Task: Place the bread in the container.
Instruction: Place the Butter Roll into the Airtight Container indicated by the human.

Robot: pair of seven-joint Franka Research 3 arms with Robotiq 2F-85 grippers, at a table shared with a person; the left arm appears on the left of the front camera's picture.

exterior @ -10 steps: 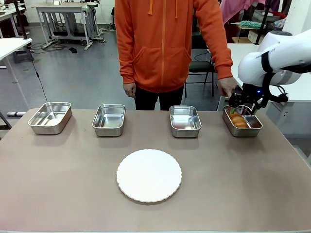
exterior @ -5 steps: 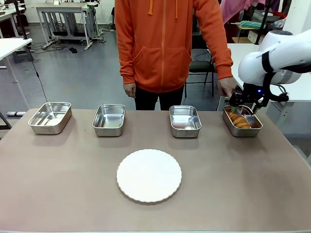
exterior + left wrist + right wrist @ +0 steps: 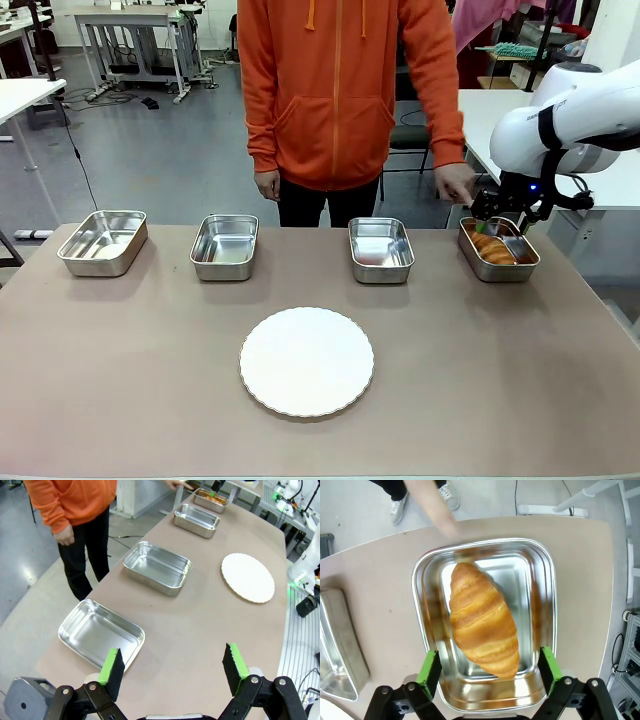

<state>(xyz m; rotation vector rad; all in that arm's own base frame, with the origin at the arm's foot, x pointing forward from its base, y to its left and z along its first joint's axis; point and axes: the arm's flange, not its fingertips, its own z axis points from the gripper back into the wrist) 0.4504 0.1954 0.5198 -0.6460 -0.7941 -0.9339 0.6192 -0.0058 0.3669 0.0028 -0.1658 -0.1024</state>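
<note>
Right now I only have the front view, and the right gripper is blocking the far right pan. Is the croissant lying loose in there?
Observer: Yes. In the right wrist view the croissant lies flat on the floor of the pan. The right gripper is open above it, with its pads clear of it on both sides.
Operator: And the left gripper?
Observer: The left gripper is open and holds nothing. It hovers over the table beside the end pan, which has nothing in it.
</note>
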